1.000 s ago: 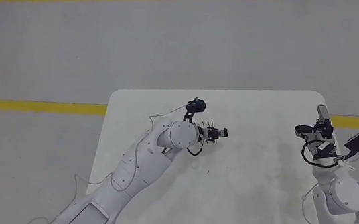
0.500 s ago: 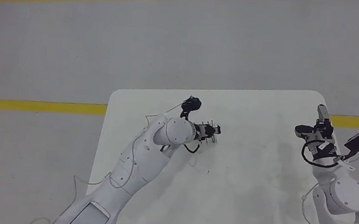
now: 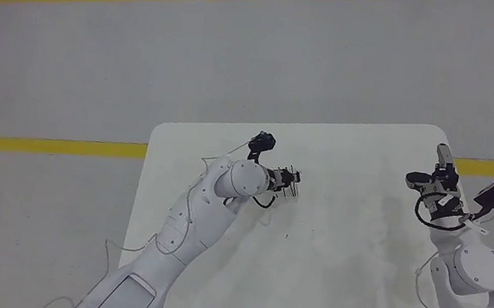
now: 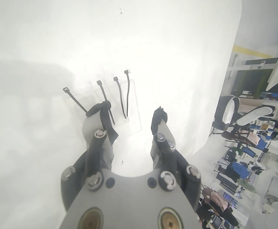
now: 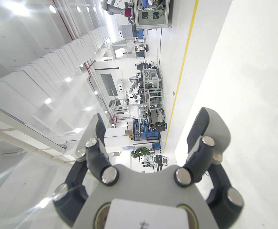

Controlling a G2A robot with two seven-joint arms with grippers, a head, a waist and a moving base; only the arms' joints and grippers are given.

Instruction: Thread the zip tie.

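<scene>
Several black zip ties (image 4: 120,96) stand upright in a row in a clear holder (image 4: 135,121) on the white table (image 4: 173,54). My left gripper (image 4: 132,111) is open just short of the row. One finger (image 4: 104,110) overlaps the second tie from the left, while the other finger (image 4: 159,115) is clear of the row. From above, the left gripper (image 3: 288,180) is at the table's middle left. My right gripper (image 3: 426,169) hangs open and empty at the table's right edge, its fingers (image 5: 202,121) pointing off toward the room.
The white table (image 3: 345,259) has rounded corners, and its far edge lies beyond the zip ties. A small dark speck (image 3: 286,236) lies near the middle. Yellow floor lines (image 3: 44,143) run past the table.
My left gripper has shifted a little to the left across the table. The right arm has not moved.
</scene>
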